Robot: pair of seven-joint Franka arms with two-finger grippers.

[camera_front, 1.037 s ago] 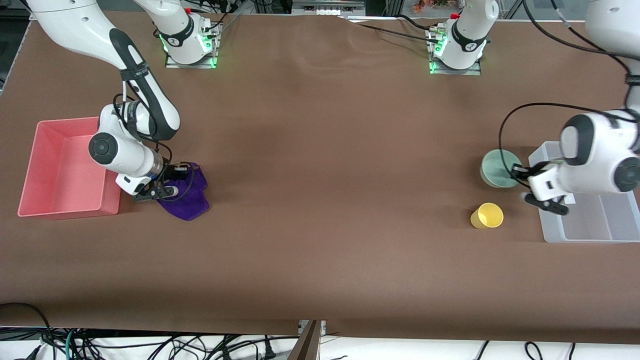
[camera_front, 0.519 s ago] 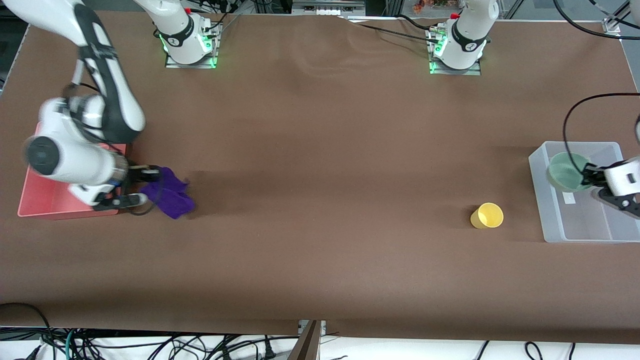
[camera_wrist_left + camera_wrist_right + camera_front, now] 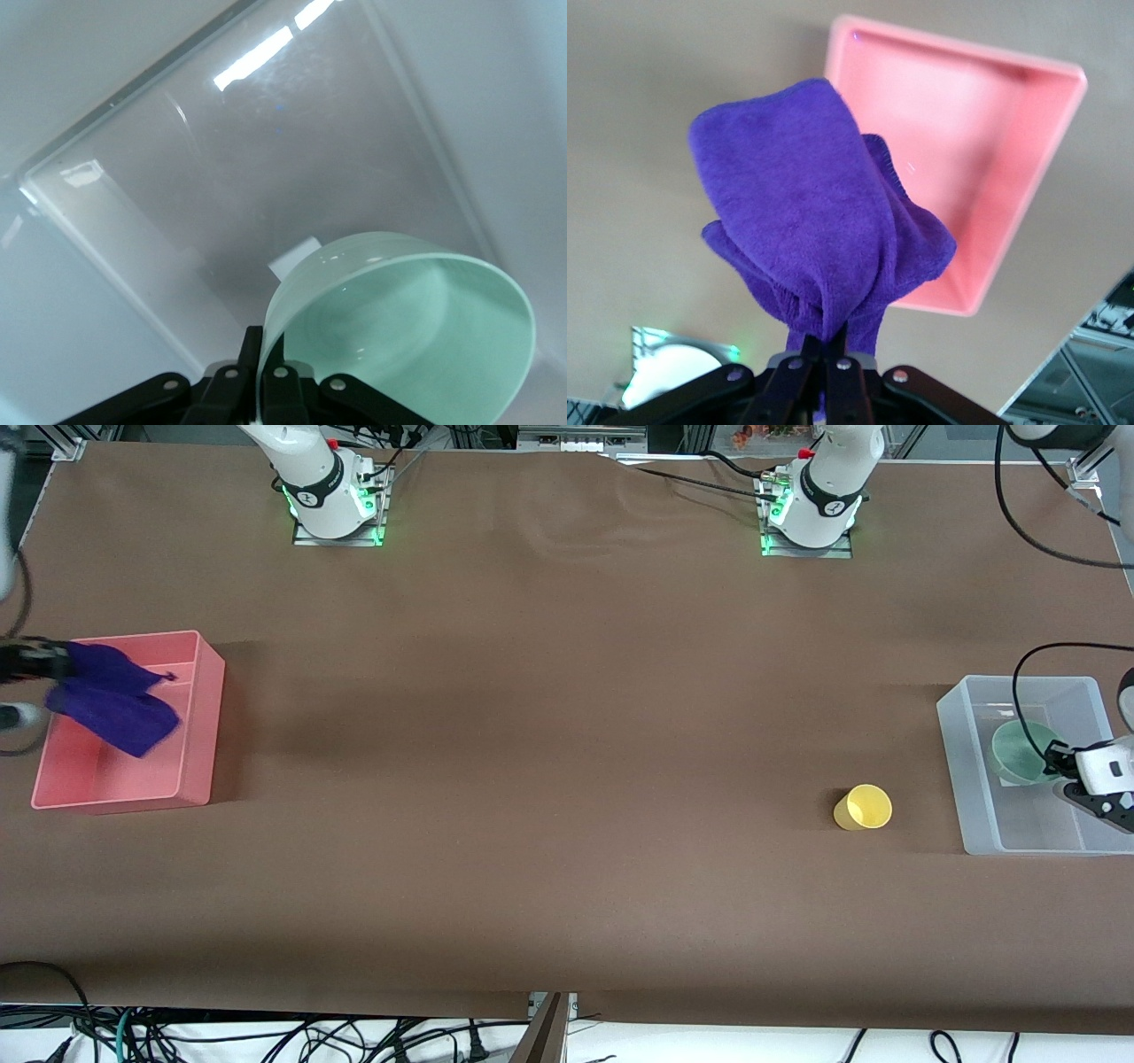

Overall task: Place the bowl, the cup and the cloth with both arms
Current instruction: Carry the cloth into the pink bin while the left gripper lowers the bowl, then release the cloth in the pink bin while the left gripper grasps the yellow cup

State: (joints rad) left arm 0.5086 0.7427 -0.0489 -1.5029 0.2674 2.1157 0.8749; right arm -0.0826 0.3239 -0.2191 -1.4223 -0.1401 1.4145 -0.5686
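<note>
Brown table (image 3: 549, 779): left hand (image 3: 261, 390) pinches bowl (image 3: 407, 328); right hand (image 3: 824, 367) grips cloth (image 3: 815, 239).

My two bases are glossy white columns with black joint rings, each on a metal plate lit green at its foot, a red cap near the top. Black cables loop from my wrists. My left gripper (image 3: 263, 390) has matte black fingers with small silver screws; my right gripper (image 3: 827, 372) is likewise black, with matching screws.
</note>
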